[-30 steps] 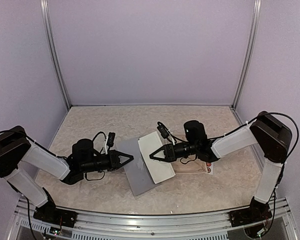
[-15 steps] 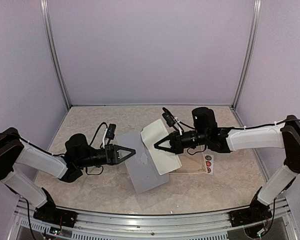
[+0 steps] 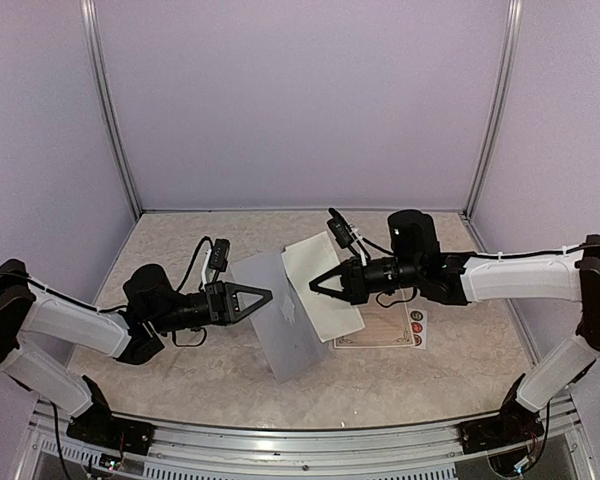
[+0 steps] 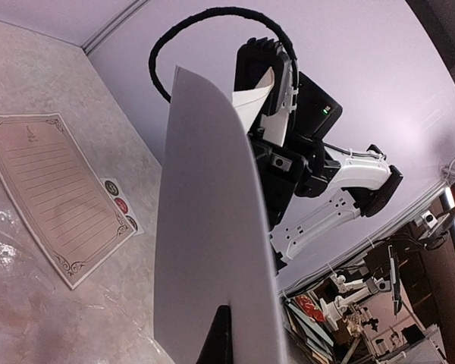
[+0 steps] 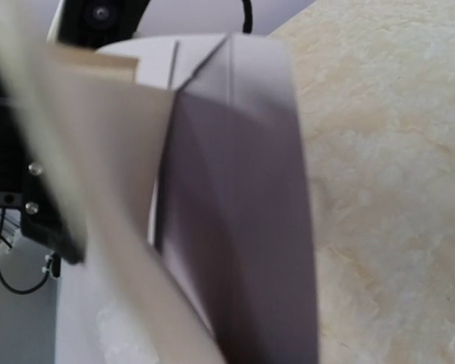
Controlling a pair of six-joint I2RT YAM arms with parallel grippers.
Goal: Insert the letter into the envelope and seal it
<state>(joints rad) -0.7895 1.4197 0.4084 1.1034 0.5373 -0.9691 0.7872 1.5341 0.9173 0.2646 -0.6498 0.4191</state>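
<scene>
The grey-blue envelope (image 3: 283, 325) is raised off the table and tilted, its left edge pinched in my left gripper (image 3: 267, 296), which is shut on it. From the left wrist it is a tall grey sheet (image 4: 212, 227) with one dark finger (image 4: 220, 337) against it. My right gripper (image 3: 317, 286) is shut on the letter (image 3: 325, 300), a folded cream sheet that overlaps the envelope's right edge. The letter's top (image 4: 252, 102) shows behind the envelope in the left wrist view. The right wrist view is blurred: cream letter (image 5: 83, 152) on the left, grey envelope (image 5: 243, 189) close in front, fingers hidden.
A lined sheet with an ornate border (image 3: 385, 328) lies flat on the beige table under the right arm, and shows as well in the left wrist view (image 4: 53, 197). A white strip with round stickers (image 3: 416, 325) lies at its right edge. Purple walls close in the table.
My left gripper has shut on the envelope's edge and lifted it off the table to a tilt. My right gripper has carried the letter up and back, and that arm has stretched out.
</scene>
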